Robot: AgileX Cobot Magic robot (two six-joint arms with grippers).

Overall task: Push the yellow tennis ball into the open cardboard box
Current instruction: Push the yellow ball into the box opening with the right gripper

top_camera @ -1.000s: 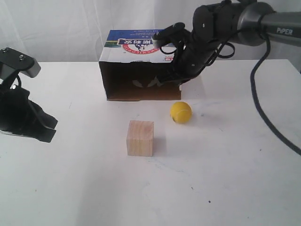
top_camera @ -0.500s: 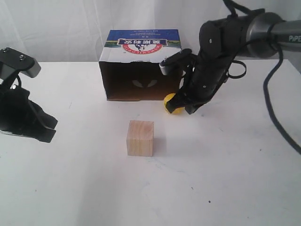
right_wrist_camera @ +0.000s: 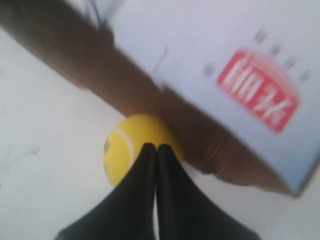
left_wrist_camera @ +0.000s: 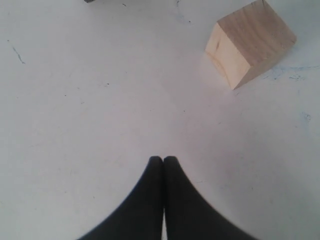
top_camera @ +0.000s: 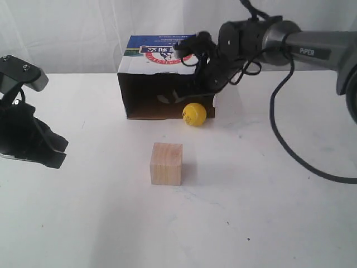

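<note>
The yellow tennis ball (top_camera: 194, 114) rests on the table at the right end of the open cardboard box's mouth, touching its front edge. The box (top_camera: 167, 54) lies on its side with a blue logo panel on top and its dark interior facing forward. My right gripper (top_camera: 207, 88) is shut and empty, hanging just above and behind the ball at the box's right front corner. In the right wrist view its fingertips (right_wrist_camera: 156, 146) sit over the ball (right_wrist_camera: 121, 150) beside the box (right_wrist_camera: 200, 60). My left gripper (left_wrist_camera: 163, 159) is shut over bare table at the far left.
A pale wooden cube (top_camera: 167, 163) stands in front of the box, a little left of the ball, and shows in the left wrist view as the cube (left_wrist_camera: 247, 42). The right arm's cable (top_camera: 290, 145) loops over the table on the right. A white curtain hangs behind.
The right gripper dropped to the ball, knocked it left and back toward the box, then lifted to the box's right corner. The ball rolled to the box mouth. The left arm stayed still.
</note>
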